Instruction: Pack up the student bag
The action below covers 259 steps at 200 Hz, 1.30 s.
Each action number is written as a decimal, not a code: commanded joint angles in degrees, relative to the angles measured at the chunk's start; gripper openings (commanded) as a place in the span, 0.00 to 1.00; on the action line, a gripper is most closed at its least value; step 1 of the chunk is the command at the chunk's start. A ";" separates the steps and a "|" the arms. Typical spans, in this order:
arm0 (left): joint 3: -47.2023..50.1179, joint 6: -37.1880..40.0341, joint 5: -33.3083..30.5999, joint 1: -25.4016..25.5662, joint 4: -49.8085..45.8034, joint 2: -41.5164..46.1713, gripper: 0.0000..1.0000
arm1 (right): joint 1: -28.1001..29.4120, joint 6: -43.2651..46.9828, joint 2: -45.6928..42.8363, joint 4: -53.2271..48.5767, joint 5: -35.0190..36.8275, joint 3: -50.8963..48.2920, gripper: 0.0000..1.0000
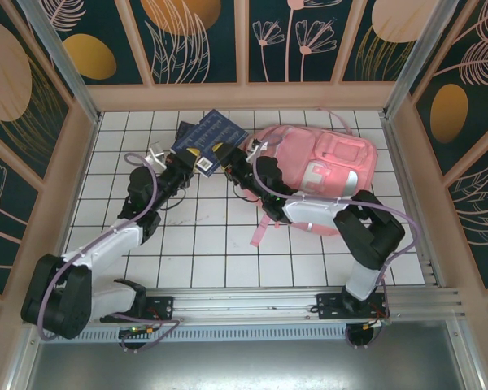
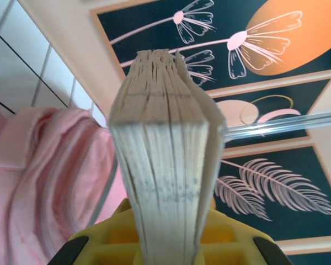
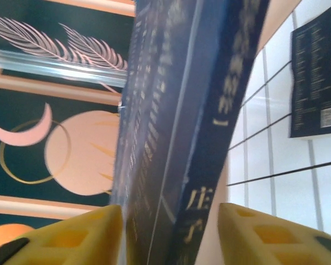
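Dark blue book raised between both arms, left of the student bag.
On the white tiled table [image 1: 228, 252], the student bag [image 1: 329, 166] lies flat at the far right, a pink strap trailing toward the near edge. The blue book [image 1: 214, 134] is held above the tiles just left of the bag. A second dark book [image 3: 317, 72] lies flat on the table close by. The left fingers [image 2: 110, 245] are clamped on the blue book's page edge. The right fingers [image 3: 265, 237] stand apart on either side of its spine, with a gap on one side.
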<state>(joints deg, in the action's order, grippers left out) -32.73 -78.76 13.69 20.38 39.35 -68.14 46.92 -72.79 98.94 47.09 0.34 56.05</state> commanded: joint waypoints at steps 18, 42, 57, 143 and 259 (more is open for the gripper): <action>-7.44 14.05 -8.60 -0.40 -20.91 7.18 0.00 | -2.68 12.48 -6.88 -27.35 5.08 4.19 0.50; -11.05 20.49 -9.58 -0.91 -29.25 8.81 0.00 | -7.41 17.53 -9.75 -34.84 4.31 4.74 0.41; -14.18 25.19 -7.24 -1.10 -33.45 7.34 0.00 | -11.61 21.20 -9.73 -43.08 1.26 8.74 0.40; -19.52 38.56 -1.13 -4.32 -41.29 -1.01 0.00 | -24.11 26.43 -0.71 -63.70 -5.44 22.02 0.34; -17.19 35.43 5.51 -5.95 -37.42 -3.12 0.00 | -25.64 27.60 8.99 -62.09 -12.57 27.01 0.23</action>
<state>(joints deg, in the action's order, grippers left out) -50.02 -43.53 17.17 14.90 -2.46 -70.96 21.65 -47.40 105.21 -14.48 -9.58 78.91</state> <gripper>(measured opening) 0.126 0.283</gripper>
